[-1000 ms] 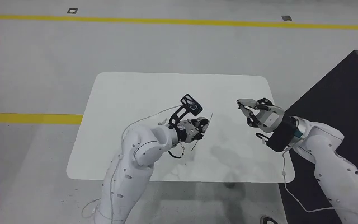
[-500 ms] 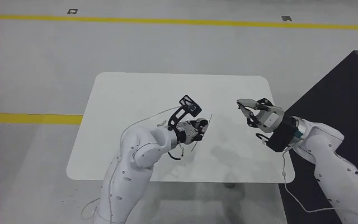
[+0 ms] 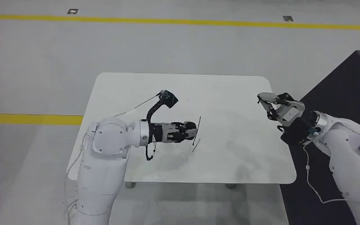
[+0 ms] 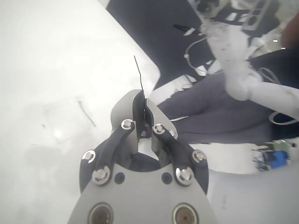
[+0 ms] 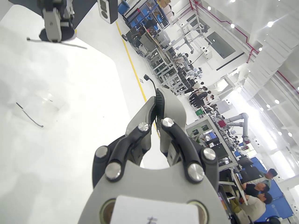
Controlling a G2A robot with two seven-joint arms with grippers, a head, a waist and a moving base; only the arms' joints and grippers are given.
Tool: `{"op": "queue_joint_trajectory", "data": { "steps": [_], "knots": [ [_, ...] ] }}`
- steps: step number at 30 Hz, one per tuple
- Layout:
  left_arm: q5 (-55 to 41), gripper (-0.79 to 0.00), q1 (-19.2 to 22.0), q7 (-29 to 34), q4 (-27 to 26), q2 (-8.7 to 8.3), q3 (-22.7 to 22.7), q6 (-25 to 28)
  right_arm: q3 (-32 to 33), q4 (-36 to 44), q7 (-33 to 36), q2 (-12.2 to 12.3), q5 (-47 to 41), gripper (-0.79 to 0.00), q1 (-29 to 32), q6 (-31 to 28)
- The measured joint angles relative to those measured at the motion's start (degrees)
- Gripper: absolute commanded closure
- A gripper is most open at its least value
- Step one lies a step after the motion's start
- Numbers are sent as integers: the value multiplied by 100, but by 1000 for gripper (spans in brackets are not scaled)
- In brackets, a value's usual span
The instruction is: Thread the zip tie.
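My left gripper [image 4: 143,95] is shut on a thin black zip tie [image 4: 138,71], whose strap sticks out past the fingertips. In the top view this gripper [image 3: 194,133] hangs over the middle of the white table [image 3: 236,90], with the zip tie [image 3: 198,125] crosswise. A second black zip tie [image 3: 194,147] lies loose on the table just below it, also seen as a short strap [image 4: 87,113]. My right gripper [image 5: 158,94] is shut on another zip tie [image 5: 150,82], its small head sticking out. That gripper [image 3: 263,100] hovers near the table's right edge, well apart from the left one.
A dark surface [image 3: 337,79] borders the table on the right, under the right arm. A white cable [image 3: 306,185] trails from the right arm. In the right wrist view the left gripper [image 5: 52,24] faces me across the bare tabletop.
The two grippers have drawn apart. The left arm swung back to the left, still holding its zip tie, and the right gripper moved toward the table's right edge.
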State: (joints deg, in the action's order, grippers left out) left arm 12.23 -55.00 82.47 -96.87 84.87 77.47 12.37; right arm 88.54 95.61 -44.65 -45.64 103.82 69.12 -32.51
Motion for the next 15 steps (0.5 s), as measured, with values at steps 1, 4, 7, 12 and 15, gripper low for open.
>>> {"op": "queue_joint_trajectory", "data": {
  "steps": [1,4,7,12,15],
  "knots": [
    [-379,0,61,192,101,-6,-2,-127,-41,19,17,-6,22,0,-17,39],
    [-1429,0,251,555,510,-15,-115,-373,-117,54,26,-17,57,0,-39,121],
    [-2168,0,360,558,806,-26,-334,-430,-113,52,25,-17,56,0,-37,118],
    [-2153,0,359,553,806,-27,-336,-423,-113,51,25,-17,55,0,-37,117],
    [-2229,0,315,549,870,-17,-390,-496,-110,83,71,-17,101,0,-25,161]
  ]
}}
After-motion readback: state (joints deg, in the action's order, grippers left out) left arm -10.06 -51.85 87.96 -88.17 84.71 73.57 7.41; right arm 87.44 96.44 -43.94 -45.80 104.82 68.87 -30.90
